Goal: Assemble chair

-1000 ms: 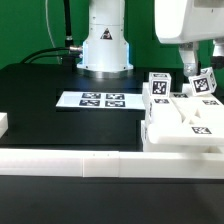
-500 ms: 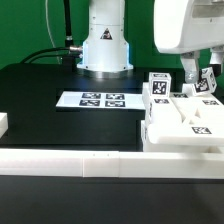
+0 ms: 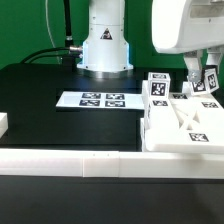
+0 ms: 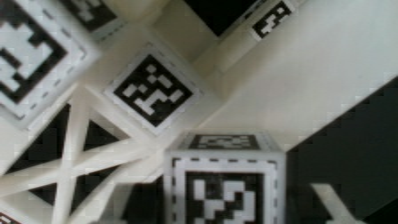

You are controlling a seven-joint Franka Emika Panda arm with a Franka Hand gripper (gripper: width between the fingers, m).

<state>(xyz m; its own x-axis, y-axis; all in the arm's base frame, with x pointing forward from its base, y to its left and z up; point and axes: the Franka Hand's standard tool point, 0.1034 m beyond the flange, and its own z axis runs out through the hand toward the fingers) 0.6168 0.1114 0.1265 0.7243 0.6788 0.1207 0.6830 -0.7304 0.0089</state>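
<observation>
A black table [image 3: 40,105] is filling the scene in front of a green backdrop, with the arm's white base [image 3: 106,45] standing at the rear. The gripper [image 3: 199,78] is hanging low over the chair parts [image 3: 185,120] at the exterior view's right, and its jaws are drawn close together. The fingertips are sitting among the upright tagged pieces, so what they are pinching, if anything, is impossible to make out. One tagged block [image 3: 158,88] is standing just beside the gripper, toward the exterior view's left. The parts are clustering near the front of the table, behind the long white rail [image 3: 70,160], and the picture edge is cutting them off on the right. The marker board [image 3: 100,100] is lying flat on the table, right up against the parts. In the wrist view, tagged white surfaces [image 4: 157,88] and a slotted panel [image 4: 71,160] are crowding the picture; the fingers themselves are not discernible there.
</observation>
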